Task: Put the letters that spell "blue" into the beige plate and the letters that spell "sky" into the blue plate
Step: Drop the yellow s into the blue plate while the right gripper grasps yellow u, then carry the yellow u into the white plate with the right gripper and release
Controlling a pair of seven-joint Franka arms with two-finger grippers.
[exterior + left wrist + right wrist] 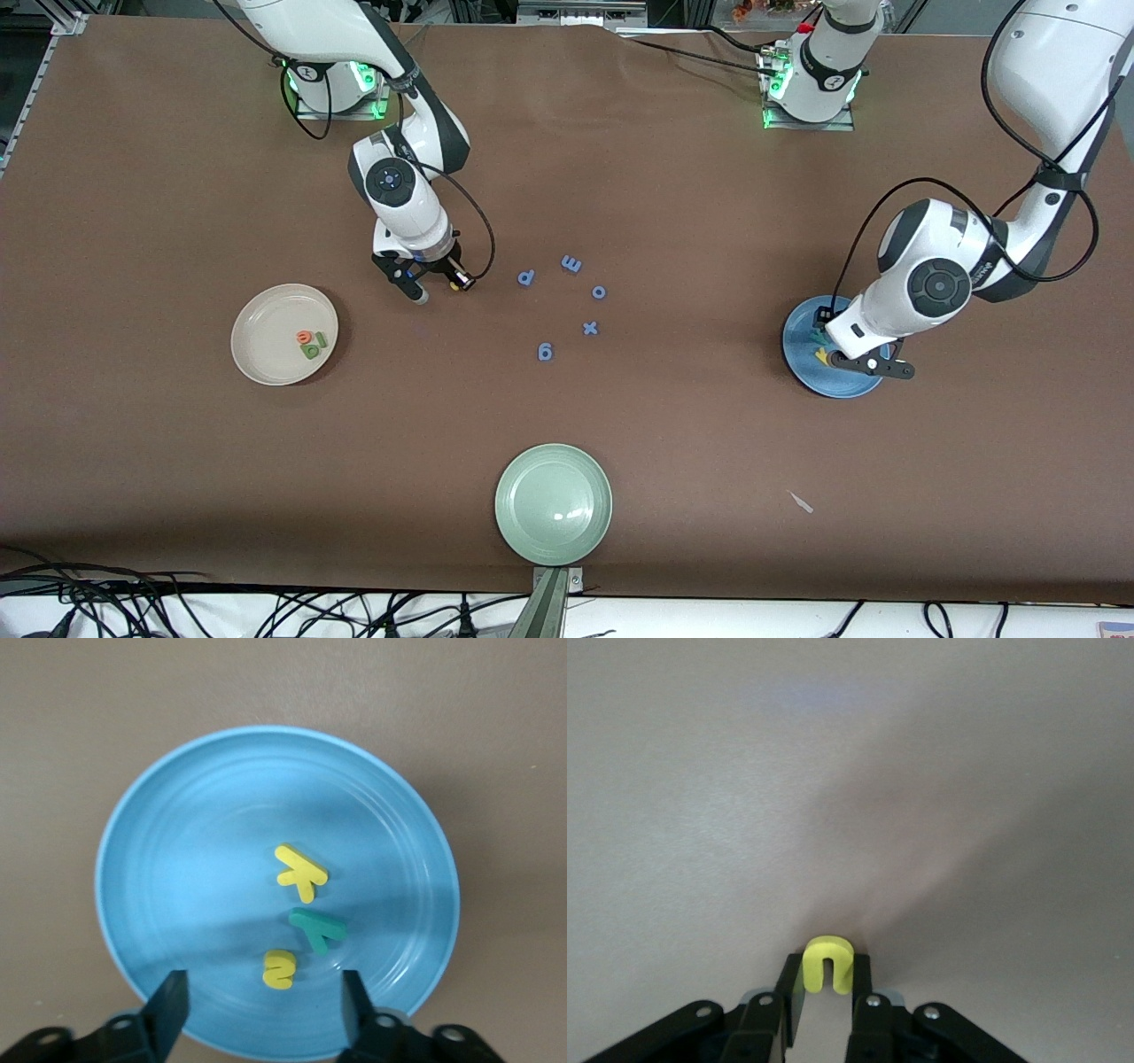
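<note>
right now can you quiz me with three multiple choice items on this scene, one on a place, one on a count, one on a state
1. Where does the teal y lie?
A. in the blue plate
B. in the beige plate
C. on the bare table

2. How many letters lie in the blue plate?
A. one
B. three
C. five

3. What is the right tool doing?
A. hanging open and empty
B. shut on the yellow u
C. shut on a blue letter

Key: 1 A, the left wrist view shows the y inside the blue rim. 2 B, the yellow s, yellow k and y lie there, below the open left tool. 3 B, the u sits pinched between its fingers.
</note>
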